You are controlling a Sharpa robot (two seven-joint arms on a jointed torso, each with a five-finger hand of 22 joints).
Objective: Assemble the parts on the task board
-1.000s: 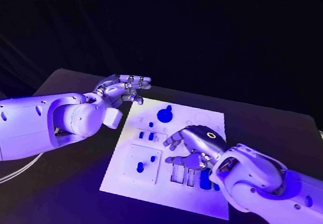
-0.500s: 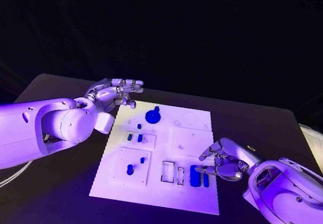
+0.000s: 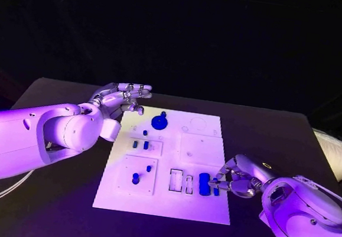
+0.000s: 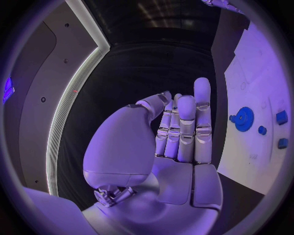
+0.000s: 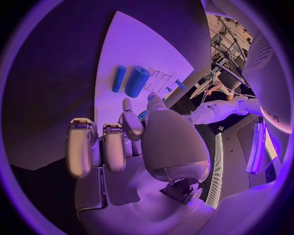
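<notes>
Task board (image 3: 205, 150): matt white plate, smooth, likely plastic, shallow moulded recesses. Parts: smooth blue plastic look; gear (image 3: 159, 121) toothed at rim, two cylinders (image 5: 136, 81) slightly satin. Table (image 3: 54, 93): matt black, even surface. Left hand (image 3: 123, 96) and right hand (image 3: 236, 174): silvery, metal-look segments, glossy highlights. Arms (image 3: 31, 135): glossy white hard shells, smooth plastic look. Backdrop: black cloth, faint folds.
</notes>
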